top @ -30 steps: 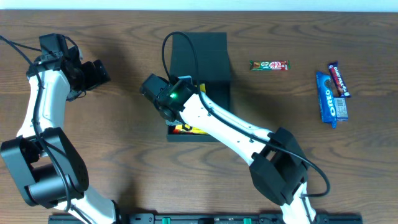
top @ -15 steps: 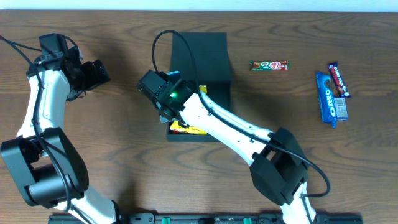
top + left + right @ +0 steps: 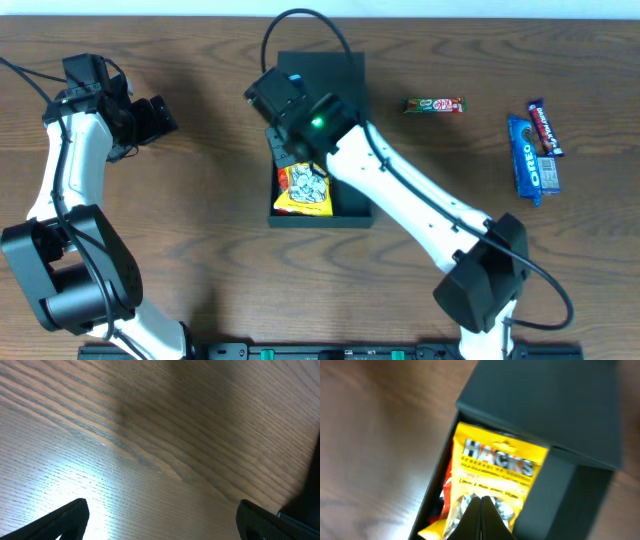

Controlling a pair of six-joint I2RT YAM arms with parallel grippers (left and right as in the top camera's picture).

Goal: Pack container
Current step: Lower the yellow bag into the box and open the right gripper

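The dark teal-green container (image 3: 357, 213) lies open at the table's middle, its flap lid (image 3: 345, 72) folded out toward the back. A yellow Hacks packet (image 3: 305, 192) lies inside it on top of a red packet (image 3: 447, 491). My right gripper (image 3: 288, 150) hangs over the back of the box, shut and empty. In the right wrist view its closed fingertips (image 3: 481, 506) sit just above the yellow packet (image 3: 500, 467), with the lid (image 3: 545, 405) behind. My left gripper (image 3: 160, 115) is open and empty at the far left, over bare wood (image 3: 160, 460).
A green and red snack bar (image 3: 434, 104) lies right of the container. A blue Oreo packet (image 3: 533, 160) and a dark bar (image 3: 545, 127) lie at the far right. The right arm stretches across the container's right side.
My right gripper has drawn back from the box's front left toward the lid. More of the yellow packet now shows, lying in the box. The left arm has not moved.
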